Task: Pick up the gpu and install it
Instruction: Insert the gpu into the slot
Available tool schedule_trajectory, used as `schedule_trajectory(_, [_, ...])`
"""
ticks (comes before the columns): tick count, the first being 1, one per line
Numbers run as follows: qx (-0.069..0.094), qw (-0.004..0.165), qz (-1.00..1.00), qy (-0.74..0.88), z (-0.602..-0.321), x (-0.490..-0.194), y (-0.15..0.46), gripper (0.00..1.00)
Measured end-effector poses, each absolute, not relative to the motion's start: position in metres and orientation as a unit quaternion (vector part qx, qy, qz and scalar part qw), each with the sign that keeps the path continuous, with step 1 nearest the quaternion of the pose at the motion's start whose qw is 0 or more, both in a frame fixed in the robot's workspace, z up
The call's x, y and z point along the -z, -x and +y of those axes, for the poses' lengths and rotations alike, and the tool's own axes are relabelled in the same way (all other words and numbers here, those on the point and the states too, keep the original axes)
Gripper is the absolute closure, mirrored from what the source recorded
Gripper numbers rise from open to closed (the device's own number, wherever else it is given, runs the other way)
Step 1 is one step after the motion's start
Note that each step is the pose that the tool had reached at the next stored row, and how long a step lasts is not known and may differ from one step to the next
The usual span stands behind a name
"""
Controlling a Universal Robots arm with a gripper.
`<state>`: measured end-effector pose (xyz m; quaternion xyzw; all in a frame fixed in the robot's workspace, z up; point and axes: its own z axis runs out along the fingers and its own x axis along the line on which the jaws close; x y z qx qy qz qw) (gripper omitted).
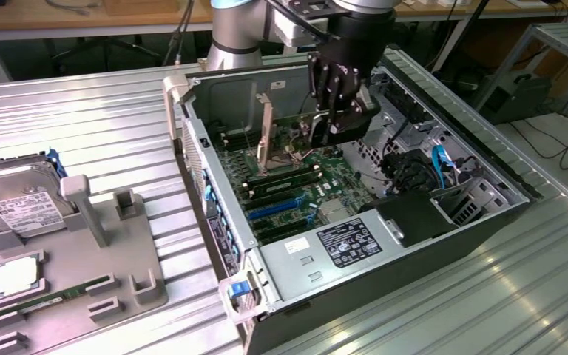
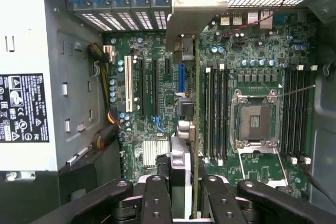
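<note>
Black gripper (image 2: 188,195) fingers (image 2: 157,200), closest to the wrist camera, are clamped on the gpu (image 2: 195,129). The card is seen edge-on as a thin line, with its silver bracket (image 2: 184,19) at the far end. It hangs over the green motherboard (image 2: 157,103), between a blue expansion slot (image 2: 181,77) and the memory slots (image 2: 215,114); whether it touches a slot is unclear. Beyond lies the CPU socket (image 2: 254,121). All of this sits inside an open computer case (image 1: 413,288). At the exterior view's left, a hard drive (image 1: 23,207) rests on a grey fixture (image 1: 136,259).
</note>
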<state>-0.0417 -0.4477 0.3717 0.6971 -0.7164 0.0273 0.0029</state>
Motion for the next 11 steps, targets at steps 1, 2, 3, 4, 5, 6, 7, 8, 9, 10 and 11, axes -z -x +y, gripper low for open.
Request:
schedule_trajectory(1, [-0.027, 0.003, -0.718, -0.696, -0.447, -0.370, 0.043, 0.72])
schedule_trajectory(2, [-0.027, 0.003, -0.719, -0.694, -0.446, -0.367, 0.044, 0.72])
schedule_trajectory(3, [-0.027, 0.003, -0.720, -0.693, -0.445, -0.365, 0.046, 0.72])
schedule_trajectory(4, [-0.027, 0.003, -0.720, -0.693, -0.445, -0.363, 0.047, 0.72])
schedule_trajectory(5, [-0.027, 0.003, -0.720, -0.693, -0.445, -0.361, 0.048, 0.72])
schedule_trajectory(6, [-0.027, 0.003, -0.720, -0.693, -0.445, -0.360, 0.048, 0.72])
schedule_trajectory(7, [-0.027, 0.003, -0.720, -0.693, -0.445, -0.358, 0.048, 0.72])
schedule_trajectory(8, [-0.027, 0.003, -0.720, -0.693, -0.445, -0.356, 0.048, 0.72])
schedule_trajectory(9, [-0.027, 0.003, -0.720, -0.693, -0.445, -0.354, 0.048, 0.72])
schedule_trajectory(10, [-0.027, 0.003, -0.720, -0.693, -0.445, -0.352, 0.048, 0.72])
schedule_trajectory(11, [-0.027, 0.003, -0.720, -0.693, -0.445, -0.350, 0.048, 0.72])
